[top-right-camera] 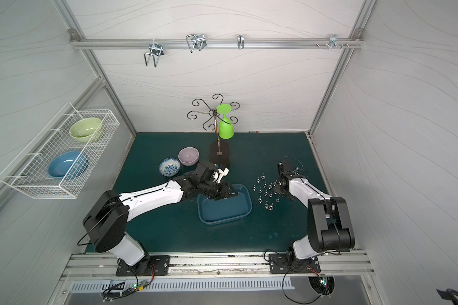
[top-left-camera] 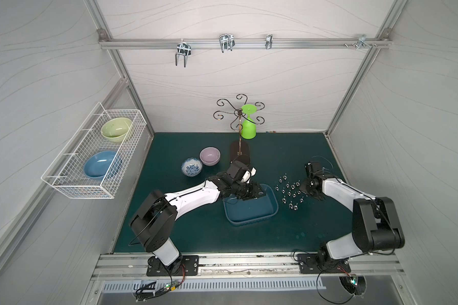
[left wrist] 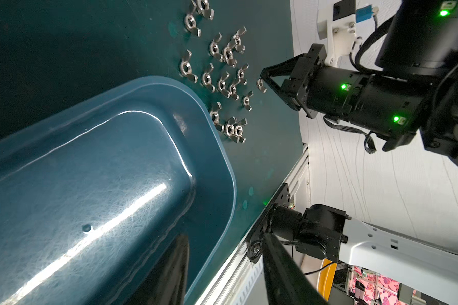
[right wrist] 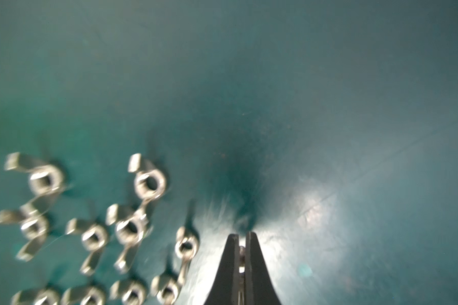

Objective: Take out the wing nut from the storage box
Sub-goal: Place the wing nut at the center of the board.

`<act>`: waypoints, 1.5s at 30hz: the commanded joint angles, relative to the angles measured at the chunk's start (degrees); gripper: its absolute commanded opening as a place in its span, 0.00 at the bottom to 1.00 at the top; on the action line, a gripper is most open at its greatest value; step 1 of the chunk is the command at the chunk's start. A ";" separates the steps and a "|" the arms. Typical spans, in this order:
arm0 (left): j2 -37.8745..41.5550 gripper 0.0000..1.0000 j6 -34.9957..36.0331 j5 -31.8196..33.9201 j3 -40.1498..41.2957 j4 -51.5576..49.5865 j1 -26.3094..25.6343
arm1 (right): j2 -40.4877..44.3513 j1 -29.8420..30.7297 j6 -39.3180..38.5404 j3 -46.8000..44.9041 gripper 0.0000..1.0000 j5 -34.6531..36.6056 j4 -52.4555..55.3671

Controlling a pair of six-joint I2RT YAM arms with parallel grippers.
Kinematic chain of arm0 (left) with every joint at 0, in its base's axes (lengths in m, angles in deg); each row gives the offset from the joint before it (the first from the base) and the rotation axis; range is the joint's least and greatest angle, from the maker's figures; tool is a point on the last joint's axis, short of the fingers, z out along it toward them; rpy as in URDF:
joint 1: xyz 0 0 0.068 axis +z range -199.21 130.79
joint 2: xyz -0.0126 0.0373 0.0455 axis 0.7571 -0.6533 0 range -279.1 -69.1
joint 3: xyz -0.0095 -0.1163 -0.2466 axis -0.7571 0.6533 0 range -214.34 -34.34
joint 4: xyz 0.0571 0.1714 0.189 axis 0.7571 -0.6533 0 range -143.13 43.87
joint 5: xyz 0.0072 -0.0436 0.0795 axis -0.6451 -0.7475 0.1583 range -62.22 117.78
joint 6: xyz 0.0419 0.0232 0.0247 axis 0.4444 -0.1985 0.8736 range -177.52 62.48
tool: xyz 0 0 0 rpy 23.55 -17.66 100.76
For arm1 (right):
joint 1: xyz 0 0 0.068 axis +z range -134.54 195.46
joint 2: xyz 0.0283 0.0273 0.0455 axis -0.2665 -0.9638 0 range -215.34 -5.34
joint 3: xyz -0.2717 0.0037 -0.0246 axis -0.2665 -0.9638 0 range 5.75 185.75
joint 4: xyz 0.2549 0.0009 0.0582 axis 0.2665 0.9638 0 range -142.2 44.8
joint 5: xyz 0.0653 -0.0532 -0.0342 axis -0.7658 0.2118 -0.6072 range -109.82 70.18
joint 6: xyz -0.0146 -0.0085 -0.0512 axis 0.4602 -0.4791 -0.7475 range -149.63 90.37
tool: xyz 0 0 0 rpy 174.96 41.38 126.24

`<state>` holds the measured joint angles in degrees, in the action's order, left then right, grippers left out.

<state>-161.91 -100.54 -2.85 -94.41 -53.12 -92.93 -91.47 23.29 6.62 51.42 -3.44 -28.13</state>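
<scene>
A: Where was the nut (left wrist: pixel 261 85)?

B: Out of the box (left wrist: pixel 222 163) already. It was pinched at the tip of the right hand (right wrist: pixel 241 239), whose jaws were closed on it, low over the counter (top-left-camera: pixel 196 237) at the edge of the pile (top-left-camera: pixel 288 192). What showed of the box floor was bare.

A: And the left hand (top-left-camera: pixel 258 194)?

B: At the box's far edge. Its fingers (left wrist: pixel 169 269) stood apart, one above the other, both over the box. They were not pinching the wall.

A: What looked likely to go wrong?

B: The grip, mostly. The nut was bright, smooth steel, a small round threaded hub with two flat wings. Hard black fingertips held only a sliver of it, so it could well have twisted or slipped out. Let go from any height, it would probably have bounced on the firm mat and knocked into the pile, where several nuts already lay touching.

A: Anything with the box?

B: It was glossy blue plastic, finely scratched, with rounded corners and a flared rim, and it looked light. A nudge or lift from the left hand would likely have slid or tipped it on the matte dark-green counter. It might have gone toward the nearest nuts, which lay just beside its rim.
</scene>
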 commanded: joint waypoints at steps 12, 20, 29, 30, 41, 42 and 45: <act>-0.06 0.50 1.58 -1.41 -1.25 1.26 -0.20 | -3.33 -1.62 -0.47 0.83 0.04 -3.72 -0.57; -0.29 0.50 1.67 -1.18 -1.27 0.87 -0.16 | -2.93 -1.63 -1.36 1.05 0.13 -4.33 0.10; 0.15 0.50 2.16 -1.32 -1.36 0.58 -0.22 | -0.23 -1.66 -1.80 1.30 0.23 -4.78 1.18; 0.31 0.50 2.33 -1.12 -1.44 0.43 -0.20 | 0.52 -1.64 -1.86 1.53 0.25 -4.78 1.53; 3.51 0.51 5.95 4.12 -3.21 -4.83 -0.03 | 11.65 -1.53 -4.05 4.05 0.35 -3.34 6.06; 3.96 0.51 6.23 4.83 -3.22 -5.34 0.04 | 12.72 -1.59 -4.22 4.08 0.36 -3.61 6.24; 5.22 0.52 6.72 6.05 -3.03 -6.40 0.68 | 16.15 -1.52 -4.17 3.63 0.37 -4.77 6.07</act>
<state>-158.96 -96.06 0.89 -94.54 -58.56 -92.74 -77.96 21.96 3.30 54.55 -7.44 -24.54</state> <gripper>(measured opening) 0.517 0.368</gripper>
